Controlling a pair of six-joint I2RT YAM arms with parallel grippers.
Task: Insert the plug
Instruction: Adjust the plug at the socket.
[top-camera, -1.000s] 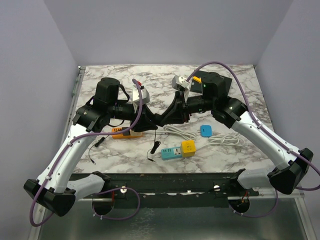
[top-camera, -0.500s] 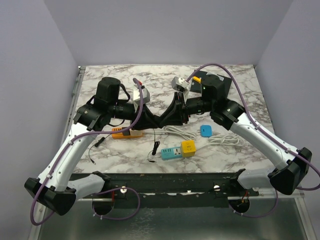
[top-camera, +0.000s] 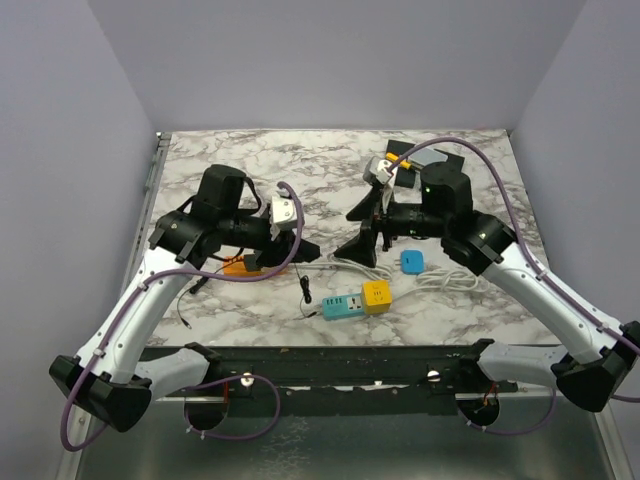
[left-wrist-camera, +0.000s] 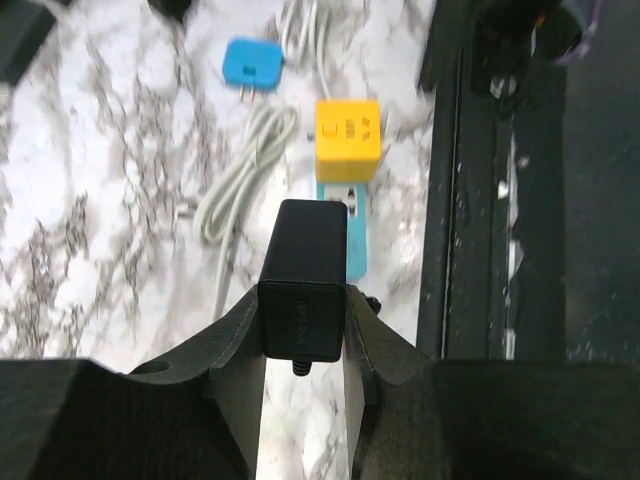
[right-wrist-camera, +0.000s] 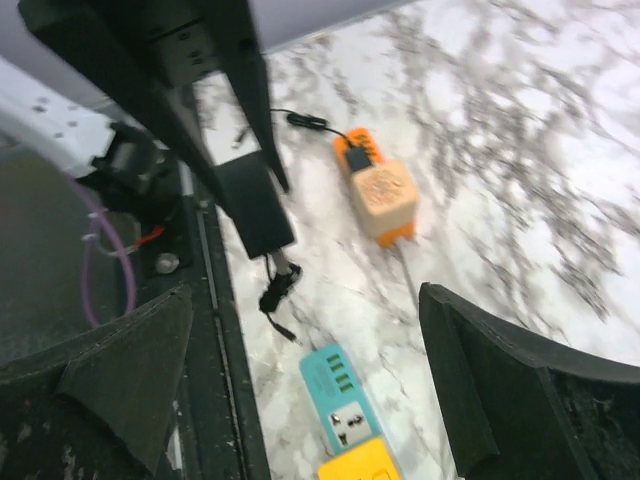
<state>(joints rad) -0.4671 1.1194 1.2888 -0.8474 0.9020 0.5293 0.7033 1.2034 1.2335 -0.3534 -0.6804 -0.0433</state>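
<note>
The black rectangular plug block is now clamped in the left gripper alone, low in the left wrist frame and carried clear of the surface. The right gripper, met with it at centre frame a second ago, has been drawn back to the right, jaws wide apart and empty, so the handover is judged done. Lower centre in the overhead view lies the teal power strip with its yellow cube adapter; insertion is not yet begun. Beyond, the grey-veined white marble tabletop is closed in by plain lilac walls.
</note>
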